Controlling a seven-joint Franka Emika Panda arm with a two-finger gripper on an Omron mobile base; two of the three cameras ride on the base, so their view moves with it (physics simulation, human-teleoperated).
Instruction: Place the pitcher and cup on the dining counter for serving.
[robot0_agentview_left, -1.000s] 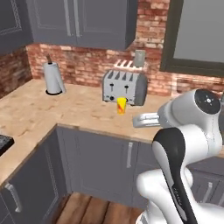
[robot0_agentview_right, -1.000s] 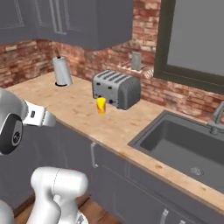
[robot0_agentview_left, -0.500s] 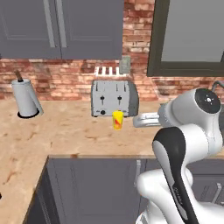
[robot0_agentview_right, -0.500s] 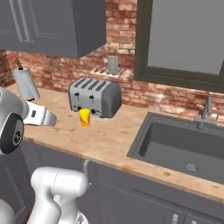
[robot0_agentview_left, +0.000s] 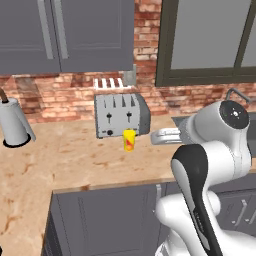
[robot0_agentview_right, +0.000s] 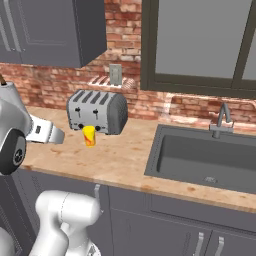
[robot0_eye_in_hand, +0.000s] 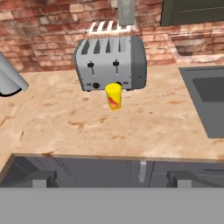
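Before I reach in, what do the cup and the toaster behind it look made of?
The cup looks like smooth yellow plastic, though the render leaves it open: flat matte colour with a red-orange patch, no glints. The toaster looks like brushed metal: grey sheen, darker slots and knobs. The counter shows light wood grain.

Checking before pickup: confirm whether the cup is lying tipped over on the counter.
No, the cup stands upright on the counter, just in front of the toaster.

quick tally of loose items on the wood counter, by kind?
yellow cup: 1
toaster: 1
paper towel roll: 1
Total: 3
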